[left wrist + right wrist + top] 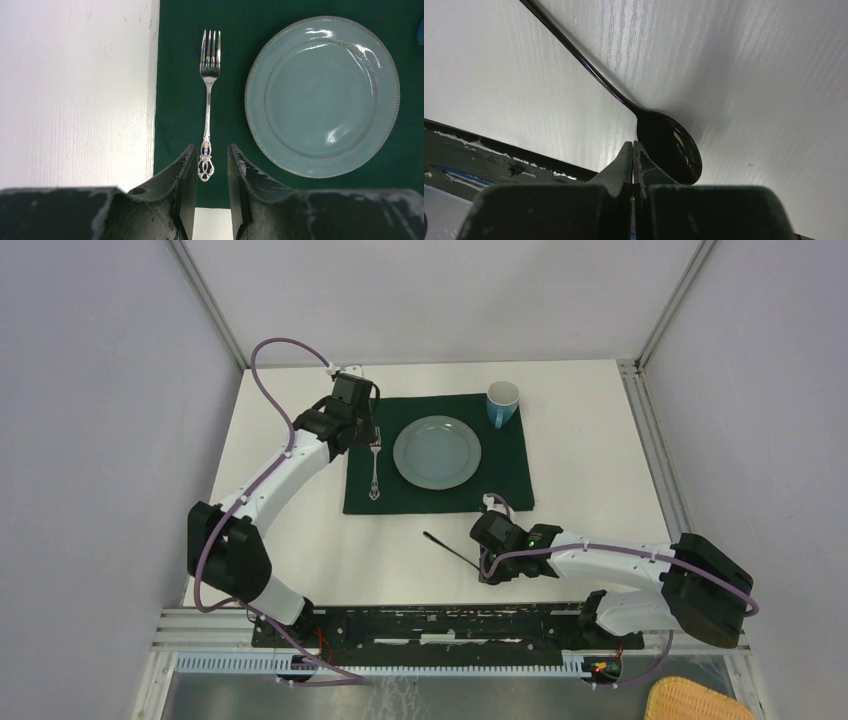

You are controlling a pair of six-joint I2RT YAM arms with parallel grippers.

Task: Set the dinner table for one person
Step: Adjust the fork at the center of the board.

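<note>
On the white dinner table [600,460] lies a dark green cloth [500,480] with a pale blue-green plate [437,451] at its middle. A silver fork [375,468] lies flat left of the plate. In the left wrist view the fork [206,115] has its ornate handle end between the fingers of my left gripper [210,150], which is open with a gap on each side. My left gripper [358,418] hovers over the cloth's far left corner. A black spoon [450,548] rests on the bare table. My right gripper [632,145] is shut, empty, beside the spoon's bowl [669,145].
A blue mug [502,402] stands at the cloth's far right corner. The black mounting rail [430,625] runs along the near edge, close behind my right gripper [486,574]. A wicker basket [700,702] sits off the table at bottom right. White walls enclose the table.
</note>
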